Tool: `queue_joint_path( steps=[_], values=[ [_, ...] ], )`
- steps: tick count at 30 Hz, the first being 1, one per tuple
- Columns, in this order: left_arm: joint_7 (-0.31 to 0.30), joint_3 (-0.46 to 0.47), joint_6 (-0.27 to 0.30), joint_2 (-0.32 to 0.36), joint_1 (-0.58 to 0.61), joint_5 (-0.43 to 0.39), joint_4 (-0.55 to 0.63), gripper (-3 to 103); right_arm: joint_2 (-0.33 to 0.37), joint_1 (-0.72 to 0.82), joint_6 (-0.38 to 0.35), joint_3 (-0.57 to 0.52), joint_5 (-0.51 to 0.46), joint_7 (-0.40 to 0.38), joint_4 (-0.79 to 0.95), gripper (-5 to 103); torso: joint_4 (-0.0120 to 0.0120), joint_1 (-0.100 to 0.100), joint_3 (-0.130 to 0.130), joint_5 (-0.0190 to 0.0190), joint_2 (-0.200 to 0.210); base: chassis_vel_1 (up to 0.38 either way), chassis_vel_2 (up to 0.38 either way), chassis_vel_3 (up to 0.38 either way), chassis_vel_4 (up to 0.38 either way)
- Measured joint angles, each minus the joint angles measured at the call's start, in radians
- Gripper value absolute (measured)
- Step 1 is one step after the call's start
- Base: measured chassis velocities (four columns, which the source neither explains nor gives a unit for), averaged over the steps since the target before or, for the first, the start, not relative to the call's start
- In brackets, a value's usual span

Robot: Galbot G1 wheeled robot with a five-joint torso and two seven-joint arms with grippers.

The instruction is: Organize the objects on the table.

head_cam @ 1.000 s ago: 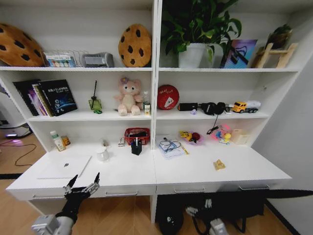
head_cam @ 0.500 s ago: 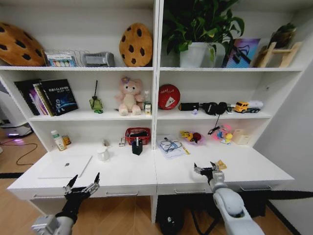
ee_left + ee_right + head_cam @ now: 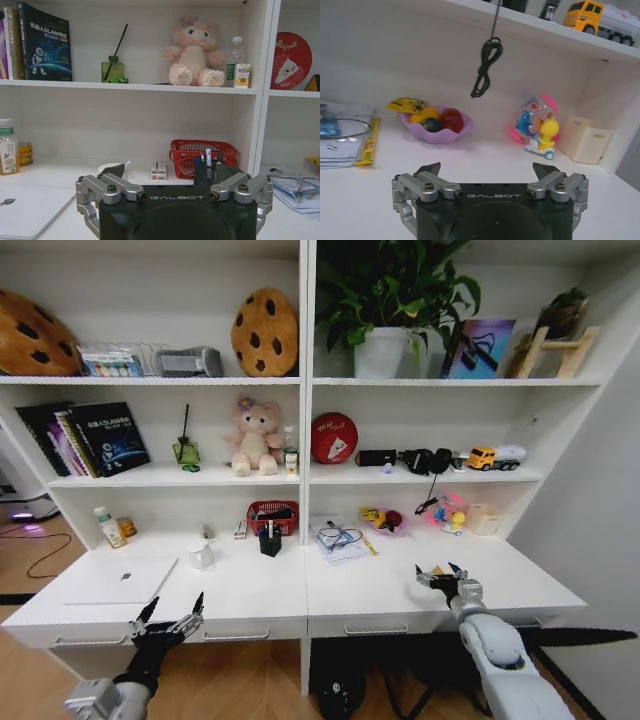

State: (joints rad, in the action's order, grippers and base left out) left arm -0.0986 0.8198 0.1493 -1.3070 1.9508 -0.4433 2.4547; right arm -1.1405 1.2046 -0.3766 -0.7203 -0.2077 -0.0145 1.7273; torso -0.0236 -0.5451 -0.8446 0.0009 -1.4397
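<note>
Right claw (image 3: 441, 575) spread, empty, low over the desk (image 3: 400, 590); left (image 3: 170, 618) spread too. Your risk: scraping the top or shoving clutter.

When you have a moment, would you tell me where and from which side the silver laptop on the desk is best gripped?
Probably by its front edge, coming from the desk's front. The silver laptop lies closed and flat on the table, so only its thin edges offer purchase. The open left gripper hovers just off that edge.
</note>
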Motion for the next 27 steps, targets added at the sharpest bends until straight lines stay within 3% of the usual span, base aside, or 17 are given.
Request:
queue_joint_path(
  steps=[4, 14, 22, 25, 26, 27],
  values=[
    [0.000, 0.000, 0.000, 0.000, 0.000, 0.000, 0.000, 100, 0.010, -0.046, 0.013, 0.004, -0.002, -0.003, -0.065, 100, 0.0000, 0.000, 0.000, -0.0007, 0.000, -0.065, -0.111, 0.101, 0.082],
    [0.000, 0.000, 0.000, 0.000, 0.000, 0.000, 0.000, 100, -0.009, -0.067, 0.016, 0.026, -0.043, 0.103, -0.108, 100, 0.0005, 0.000, 0.000, -0.0012, 0.000, 0.027, 0.046, -0.022, -0.025],
    [0.000, 0.000, 0.000, 0.000, 0.000, 0.000, 0.000, 100, -0.024, -0.071, 0.024, 0.033, -0.028, 0.114, -0.166, 101, 0.0000, 0.000, 0.000, -0.0009, 0.000, 0.000, 0.000, 0.000, 0.000],
    [0.000, 0.000, 0.000, 0.000, 0.000, 0.000, 0.000, 100, -0.025, -0.076, 0.030, 0.035, -0.018, 0.116, -0.184, 97, 0.0001, 0.000, 0.000, -0.0010, 0.000, 0.000, 0.000, 0.000, 0.000],
    [0.000, 0.000, 0.000, 0.000, 0.000, 0.000, 0.000, 100, -0.029, -0.079, 0.034, 0.036, -0.010, 0.118, -0.192, 87, 0.0003, 0.000, 0.000, -0.0012, 0.000, 0.000, 0.000, 0.000, 0.000],
    [0.000, 0.000, 0.000, 0.000, 0.000, 0.000, 0.000, 100, -0.032, -0.080, 0.038, 0.036, -0.002, 0.119, -0.196, 87, 0.0002, 0.000, 0.000, -0.0012, 0.000, 0.000, 0.000, 0.000, 0.000]
  ],
)
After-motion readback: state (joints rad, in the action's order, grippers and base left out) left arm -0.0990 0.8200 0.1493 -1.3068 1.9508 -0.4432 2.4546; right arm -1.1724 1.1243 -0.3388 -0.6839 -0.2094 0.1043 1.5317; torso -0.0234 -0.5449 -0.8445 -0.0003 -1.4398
